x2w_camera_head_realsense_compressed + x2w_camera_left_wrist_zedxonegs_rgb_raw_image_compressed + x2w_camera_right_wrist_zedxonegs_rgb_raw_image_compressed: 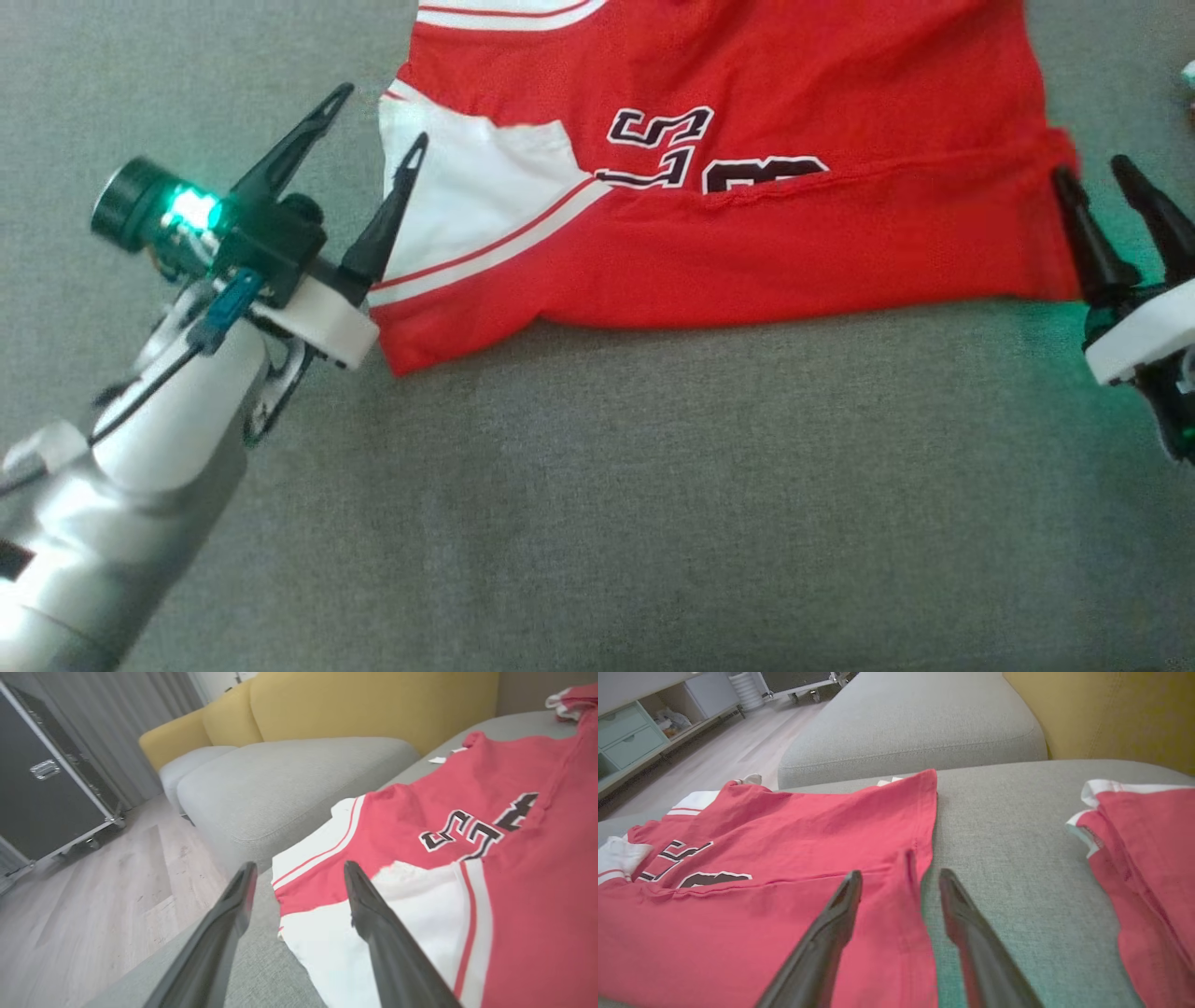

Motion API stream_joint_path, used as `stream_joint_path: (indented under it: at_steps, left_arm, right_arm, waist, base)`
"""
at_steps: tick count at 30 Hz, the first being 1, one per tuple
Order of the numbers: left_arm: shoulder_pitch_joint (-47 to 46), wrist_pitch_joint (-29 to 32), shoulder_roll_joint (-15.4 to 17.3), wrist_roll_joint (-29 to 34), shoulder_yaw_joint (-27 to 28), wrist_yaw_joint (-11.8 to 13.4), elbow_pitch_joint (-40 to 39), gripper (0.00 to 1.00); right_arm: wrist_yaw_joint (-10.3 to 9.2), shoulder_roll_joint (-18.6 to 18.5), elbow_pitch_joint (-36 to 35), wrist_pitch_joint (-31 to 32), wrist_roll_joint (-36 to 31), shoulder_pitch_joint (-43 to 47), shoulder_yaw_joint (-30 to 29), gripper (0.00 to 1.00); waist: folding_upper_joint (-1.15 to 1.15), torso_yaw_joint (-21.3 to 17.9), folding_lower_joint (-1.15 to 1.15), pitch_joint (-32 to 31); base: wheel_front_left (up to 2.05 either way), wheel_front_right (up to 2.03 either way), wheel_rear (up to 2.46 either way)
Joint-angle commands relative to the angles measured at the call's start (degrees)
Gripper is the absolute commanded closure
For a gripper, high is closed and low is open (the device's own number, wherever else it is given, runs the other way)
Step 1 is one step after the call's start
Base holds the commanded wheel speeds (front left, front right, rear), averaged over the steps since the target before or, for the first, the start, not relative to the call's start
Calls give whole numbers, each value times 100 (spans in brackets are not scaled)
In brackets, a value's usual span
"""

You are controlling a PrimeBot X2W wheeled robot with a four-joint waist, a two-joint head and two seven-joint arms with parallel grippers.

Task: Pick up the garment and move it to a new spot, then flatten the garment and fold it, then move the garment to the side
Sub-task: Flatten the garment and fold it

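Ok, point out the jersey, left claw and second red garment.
jersey (747,252): head view, folded red panel.
left claw (383,114): head view, between its fingertips.
second red garment (1153,858): right wrist view, red body.

Left gripper (381,116) spread wide — forearm slanting up-right; right gripper (1090,168) fingers parted

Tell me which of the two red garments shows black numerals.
The jersey beside the right end effector; the other red garment, lying apart on the grey cushion, has just white trim visible.
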Motion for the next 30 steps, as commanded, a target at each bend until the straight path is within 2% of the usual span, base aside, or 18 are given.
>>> stream_joint_path:
  at_steps: [1, 3, 4, 6, 12, 22, 23, 25, 26, 30]
  left_arm:
    - [6, -73, 150, -93, 339, 144, -69, 0]
    - [382, -102, -3, -365, 558, 321, -84, 0]
    - [880, -113, -172, -736, 759, 371, -125, 0]
    - [1354, -116, -293, -1008, 972, 459, -207, 0]
    - [2311, -119, -564, -1326, 1419, 657, -184, 0]
    - [2526, -119, -939, -1284, 1228, 386, 438, 2]
    - [2531, -102, -960, -1284, 1198, 369, 502, 40]
    - [2539, -79, -986, -1292, 1159, 341, 613, 85]
    - [2540, -79, -995, -1297, 1141, 314, 654, 100]
    - [2510, -90, -976, -1281, 1120, 224, 704, 100]
  right_arm:
    - [-4, -117, -30, -149, -61, 31, 35, 0]
    - [-4, -61, 43, -291, -86, 104, -2, 0]
    - [-4, 7, 58, -375, -61, 240, -109, 0]
    - [-4, 88, 26, -415, -48, 409, -240, 0]
    - [-4, 367, -123, -435, -220, 891, -719, 0]
    - [-4, 583, -149, -437, -515, 1228, -1019, 0]
    - [-4, 592, -136, -437, -527, 1231, -1024, 0]
    - [-4, 605, -108, -437, -539, 1239, -1017, 0]
    - [-4, 608, -84, -437, -537, 1243, -1005, 0]
    - [-4, 638, 150, -405, -474, 1232, -876, 0]
  waist:
    - [0, -13, -2, -64]
    - [0, -12, -2, -165]
    - [0, -10, -2, -269]
    - [0, -30, -2, -367]
    - [0, -91, -2, -563]
    - [0, -174, -2, -599]
    - [0, -178, -2, -603]
    - [0, -180, -2, -615]
    - [0, -178, -2, -621]
    - [0, -144, -2, -661]
  base:
    - [0, 0, 0]
    - [0, 0, 0]
    - [0, 0, 0]
    - [0, 0, 0]
    - [0, 0, 0]
    - [0, 0, 0]
    - [0, 0, 0]
    - [0, 0, 0]
    - [0, 0, 0]
    - [0, 0, 0]
